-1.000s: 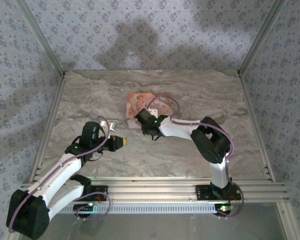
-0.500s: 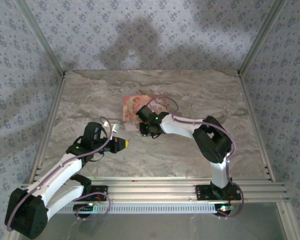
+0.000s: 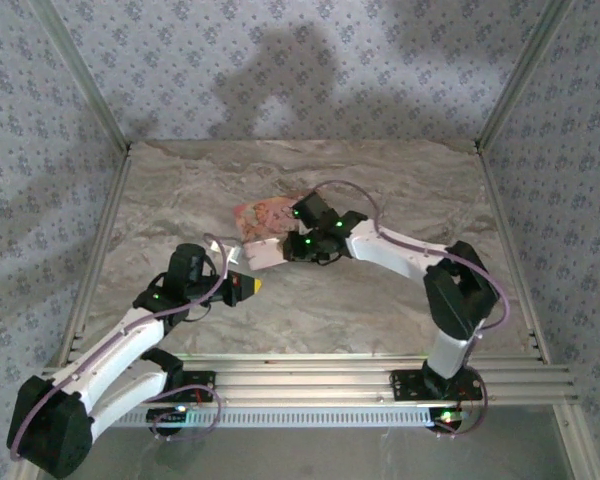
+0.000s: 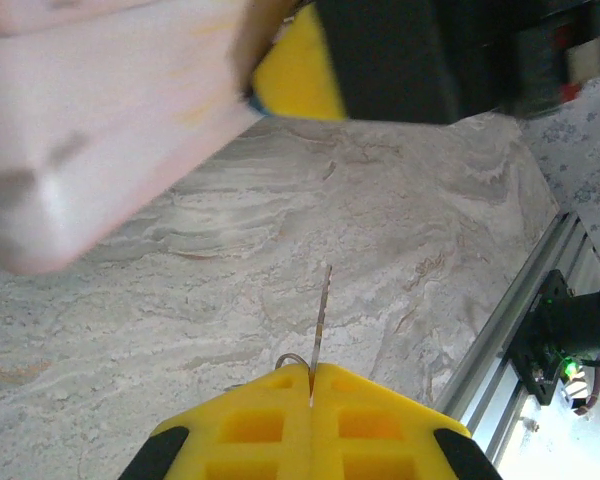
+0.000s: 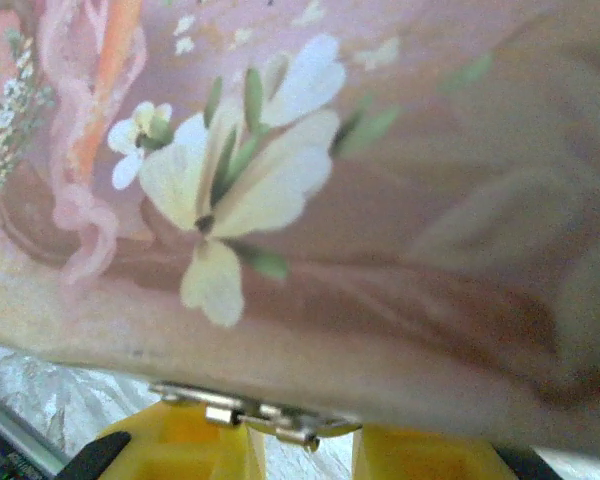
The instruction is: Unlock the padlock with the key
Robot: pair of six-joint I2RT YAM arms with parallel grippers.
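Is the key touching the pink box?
Apart. The left wrist view shows bare table between the tip of the key and the pink box.

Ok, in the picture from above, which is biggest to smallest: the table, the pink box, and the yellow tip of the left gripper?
Largest: the table, by far.
Next: the pink box, which is tilted.
Smallest: the yellow tip of the left gripper.
The box may sit a little nearer the camera, but the gaps are too wide for that to change the order.
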